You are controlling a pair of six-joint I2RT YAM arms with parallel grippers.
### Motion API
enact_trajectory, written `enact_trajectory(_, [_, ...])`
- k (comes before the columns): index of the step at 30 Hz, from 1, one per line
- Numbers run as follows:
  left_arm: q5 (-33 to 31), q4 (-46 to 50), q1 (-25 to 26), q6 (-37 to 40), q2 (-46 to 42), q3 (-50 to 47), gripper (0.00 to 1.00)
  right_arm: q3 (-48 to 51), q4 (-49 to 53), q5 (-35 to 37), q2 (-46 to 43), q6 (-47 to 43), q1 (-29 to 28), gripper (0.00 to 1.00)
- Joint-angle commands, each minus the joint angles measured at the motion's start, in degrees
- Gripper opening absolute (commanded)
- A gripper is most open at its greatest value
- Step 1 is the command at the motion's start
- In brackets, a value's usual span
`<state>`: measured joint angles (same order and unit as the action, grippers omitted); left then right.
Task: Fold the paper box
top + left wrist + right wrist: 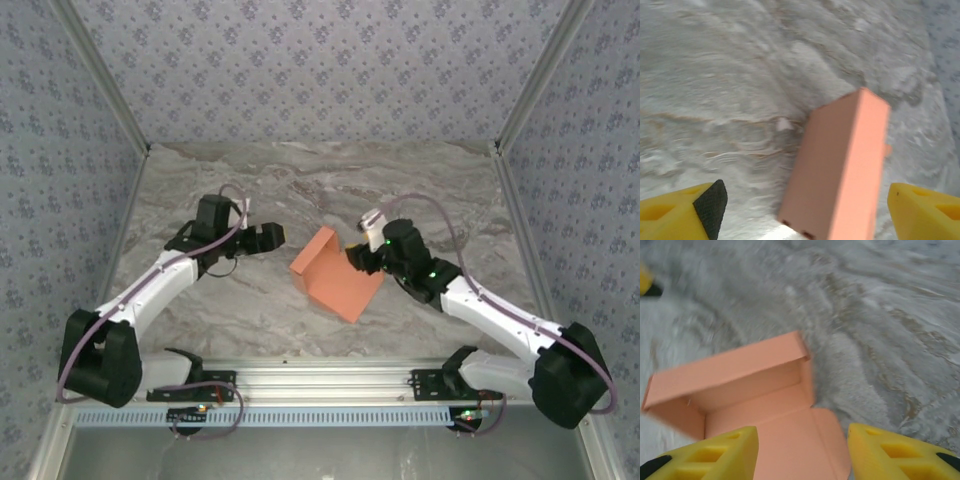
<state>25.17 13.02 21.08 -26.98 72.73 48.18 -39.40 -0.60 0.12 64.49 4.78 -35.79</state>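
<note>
Marble-patterned table (300,180) lies between blue-flowered walls (300,60), and from the top view we see the paper box (335,280) near the middle, between the two arms, partly folded with a raised wall along its left side. We find the left gripper (270,237) just left of the box and apart from it, while the right gripper (356,258) sits at the box's right edge. From the left wrist we look across the table (715,75) at the box (840,165), a long salmon wall ahead, and the left gripper (805,202) is spread wide, its yellow fingers (920,210) clear of the card on either side. From the right wrist the picture is blurred; we see the right gripper (802,440) parted above the box's flat flap (810,460), seemingly pinching nothing, with the upright walls of the box (740,375) just beyond on the table (880,315).
</note>
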Motion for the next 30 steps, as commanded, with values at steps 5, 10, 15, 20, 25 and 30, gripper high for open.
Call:
enact_trajectory(5, [3.7,3.9,2.7,4.1,4.5,4.3,0.92,2.3,-12.2,-12.6,10.0,-21.9,5.5,0.51])
enact_trajectory(10, [1.5,5.9,6.2,9.7,6.2,6.8,0.97,0.5,-18.0,-16.1,18.2,-21.6,7.0,0.49])
enact_trajectory(15, [-3.6,8.3,11.1,11.3,10.5,12.2,0.99,1.3,-20.2,-18.4,17.5,-10.5,11.6,0.49])
enact_trajectory(20, [-10.7,17.2,16.5,15.1,15.0,18.0,0.99,0.8,-17.4,-22.3,18.8,-15.6,13.6,0.51])
enact_trajectory(25, [-19.2,20.4,19.8,15.6,14.8,16.9,0.99,-3.6,-14.4,-22.1,22.4,-23.0,11.6,0.51])
enact_trajectory(30, [-19.7,17.6,21.4,15.0,12.3,12.5,0.99,-7.0,-15.7,-15.2,28.6,-20.9,7.4,0.49])
